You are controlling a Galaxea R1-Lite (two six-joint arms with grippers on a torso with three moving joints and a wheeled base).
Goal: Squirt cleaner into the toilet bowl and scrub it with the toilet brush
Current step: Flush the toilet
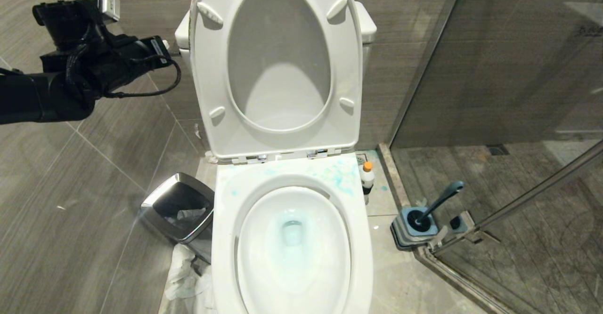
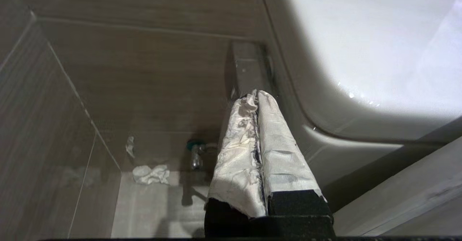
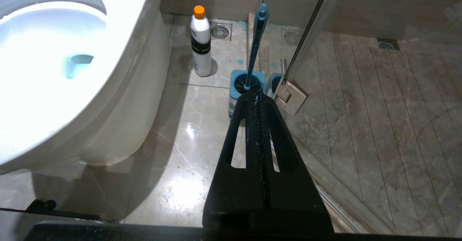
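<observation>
The toilet bowl (image 1: 362,238) (image 3: 119,53) stands open, seat and lid raised, with teal-blue liquid in its water and smears on the back rim. The cleaner (image 1: 367,177) (image 3: 200,46), a white bottle with an orange cap, stands upright on the floor to the bowl's right. The toilet brush (image 1: 440,203) (image 3: 258,38) leans in its square blue-grey holder (image 1: 410,231) by the glass door. My left gripper (image 1: 162,50) (image 2: 257,93) is raised beside the tank's left side, shut and empty, its fingers wrapped in white. My right gripper (image 3: 255,95) hangs low, shut and empty, pointing at the holder.
A steel square-rimmed waste bin (image 1: 176,208) sits left of the bowl, with crumpled paper (image 1: 186,276) on the floor by it. A water valve (image 2: 195,154) and more paper (image 2: 151,174) lie below the tank. A glass shower door (image 1: 518,92) closes off the right.
</observation>
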